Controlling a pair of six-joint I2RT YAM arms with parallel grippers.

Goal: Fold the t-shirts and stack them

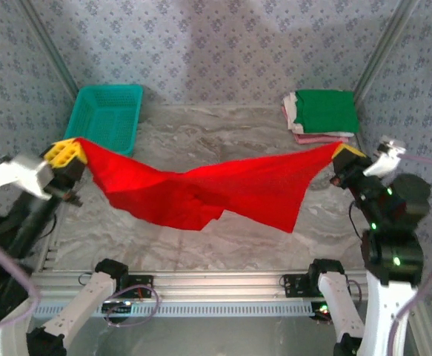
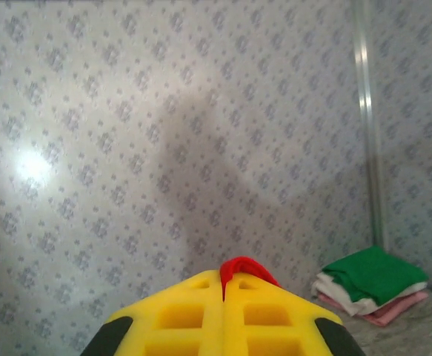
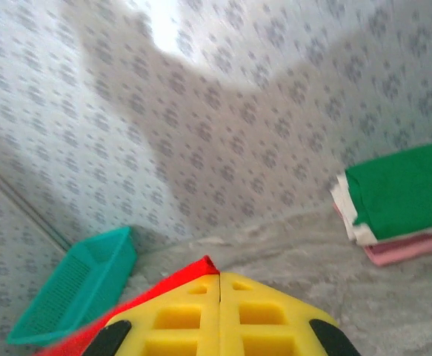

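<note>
Closed tight, my left gripper [image 1: 75, 150] and right gripper [image 1: 341, 151] are each pinching one end of the red t-shirt [image 1: 201, 189]. It is hanging stretched left to right over the table [image 1: 260, 245]. The folded t-shirts [image 1: 327, 111] are lying far right, nearer my right arm.

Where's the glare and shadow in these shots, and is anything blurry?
Left wrist view: a glare spot on the wall at left, a broad shadow at centre, the left gripper soft near the lens. Right wrist view: a bright patch at top, shadow below, the folded stack slightly blurred. Top view: even light, faint shadow high on the wall, the red t-shirt fairly sharp.
</note>
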